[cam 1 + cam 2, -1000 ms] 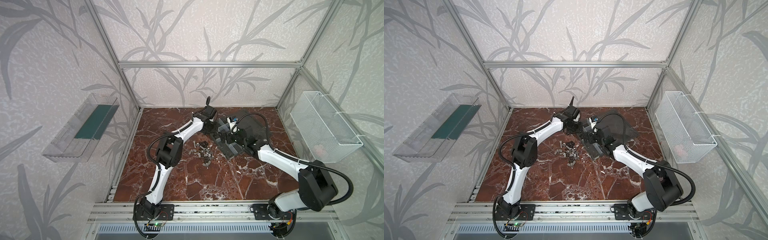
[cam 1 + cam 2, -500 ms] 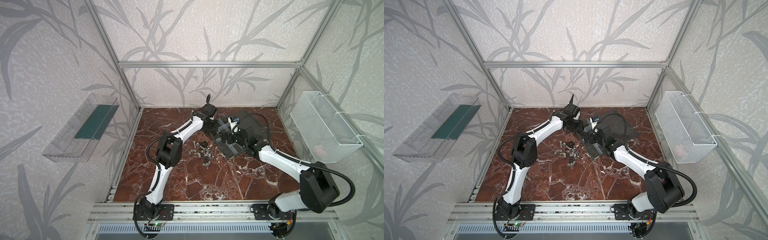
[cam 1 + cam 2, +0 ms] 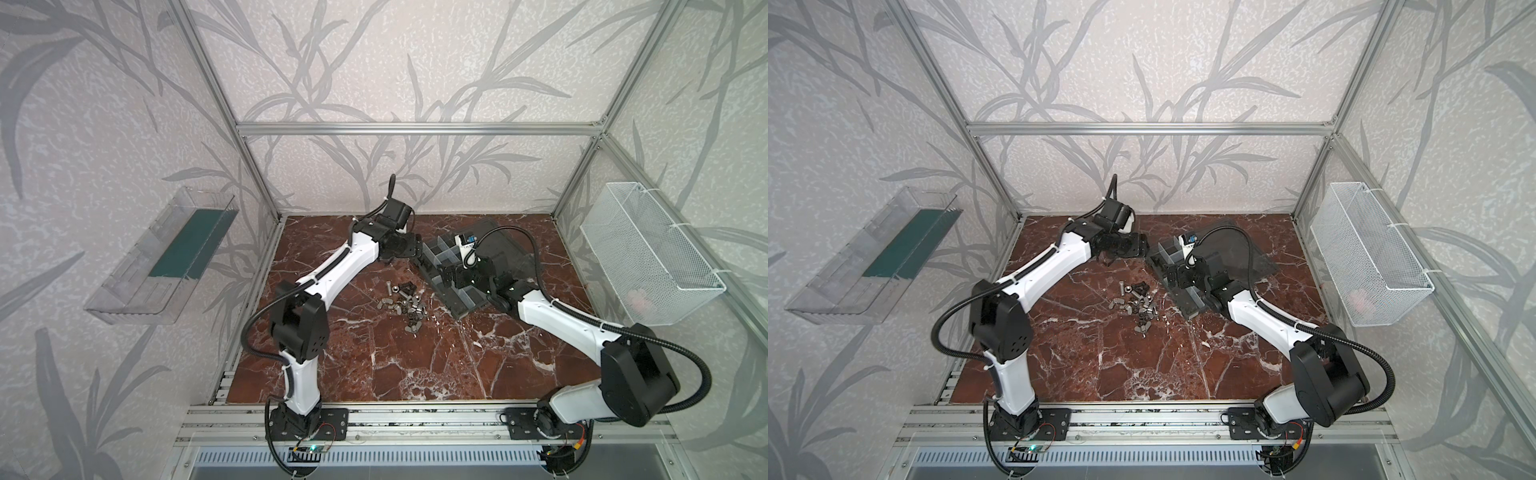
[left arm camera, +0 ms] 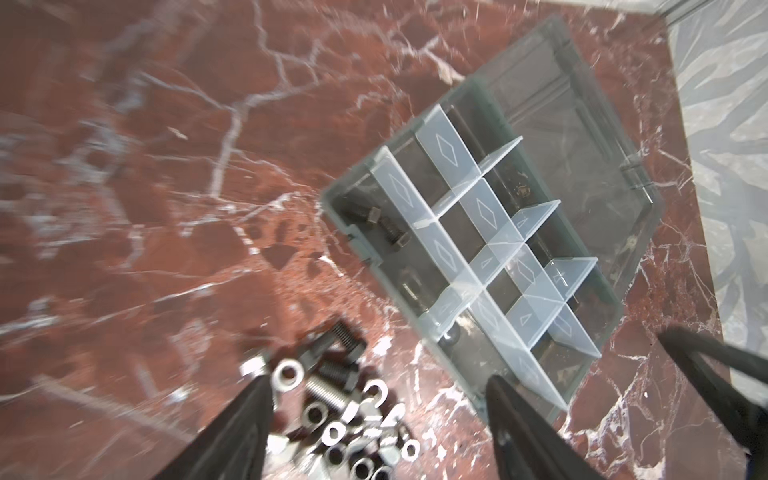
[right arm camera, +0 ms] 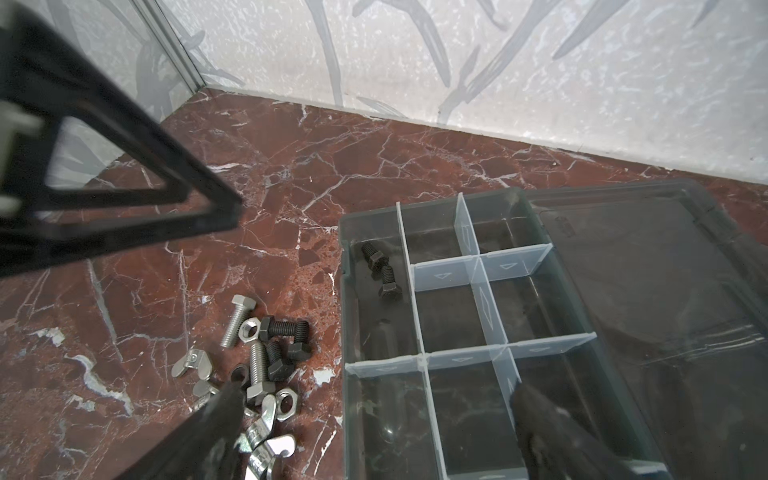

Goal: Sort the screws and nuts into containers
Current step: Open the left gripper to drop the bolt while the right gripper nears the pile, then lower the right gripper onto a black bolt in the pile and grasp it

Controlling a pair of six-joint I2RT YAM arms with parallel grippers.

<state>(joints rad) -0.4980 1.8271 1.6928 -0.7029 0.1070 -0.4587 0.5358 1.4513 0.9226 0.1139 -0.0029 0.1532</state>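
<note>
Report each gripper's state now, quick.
Left gripper: open, holding nothing.
Right gripper: open, holding nothing.

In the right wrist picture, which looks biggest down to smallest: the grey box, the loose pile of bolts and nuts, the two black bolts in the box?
1. grey box
2. loose pile, partly hidden by the right claw
3. two black bolts, clearly smallest
</note>
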